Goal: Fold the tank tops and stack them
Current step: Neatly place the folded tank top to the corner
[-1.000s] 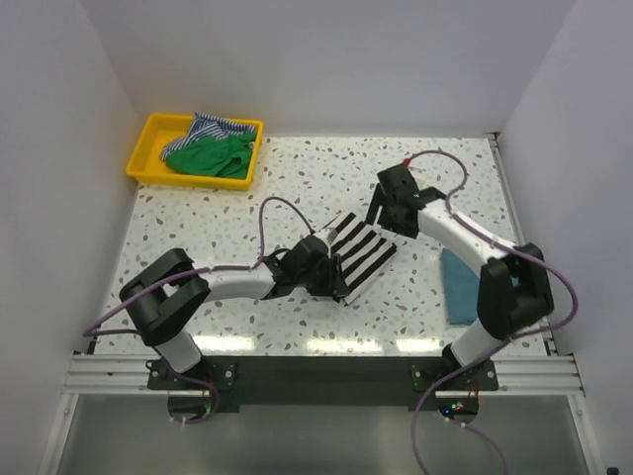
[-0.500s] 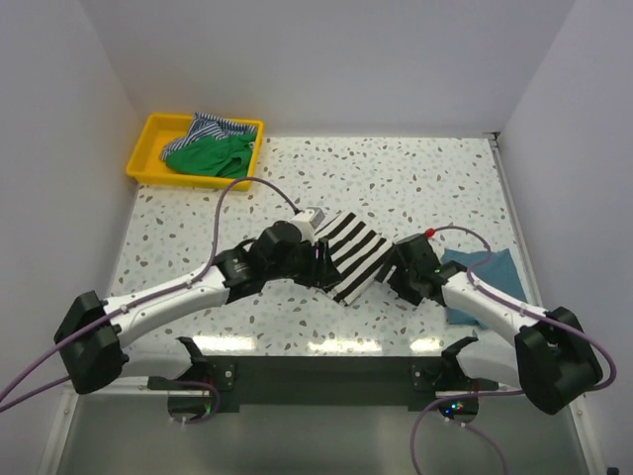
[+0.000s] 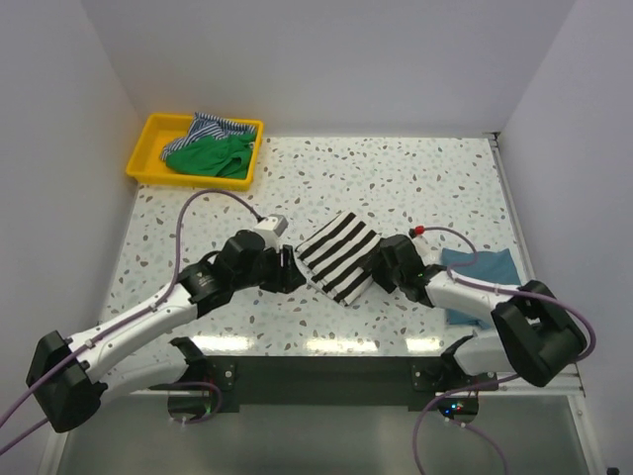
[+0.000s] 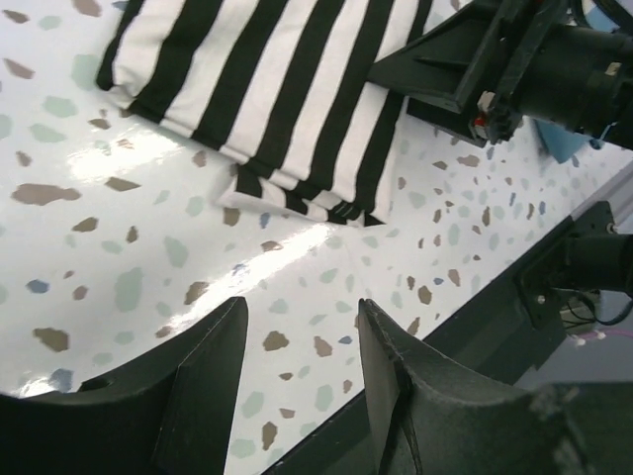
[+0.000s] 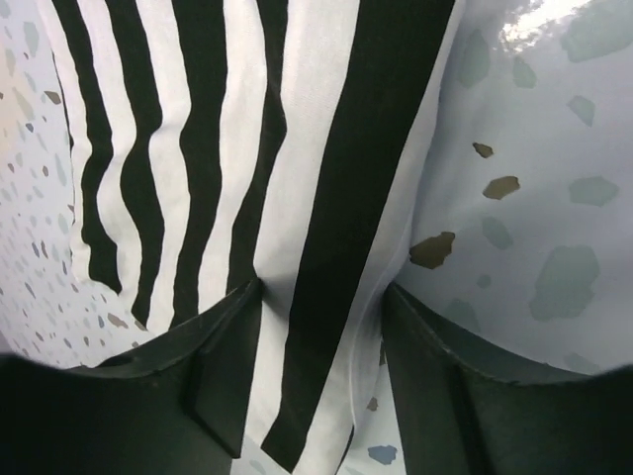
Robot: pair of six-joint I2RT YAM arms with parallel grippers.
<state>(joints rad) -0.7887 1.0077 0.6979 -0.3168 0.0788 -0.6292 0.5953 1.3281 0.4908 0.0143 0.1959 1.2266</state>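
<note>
Right hand [image 5: 318,294] astride diagonal striped top [image 3: 336,255]

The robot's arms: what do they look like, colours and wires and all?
The left arm and right arm have white segments between chunky black joints. A purple cable loops along each. The left tool and right tool have two blunt black fingers.
</note>
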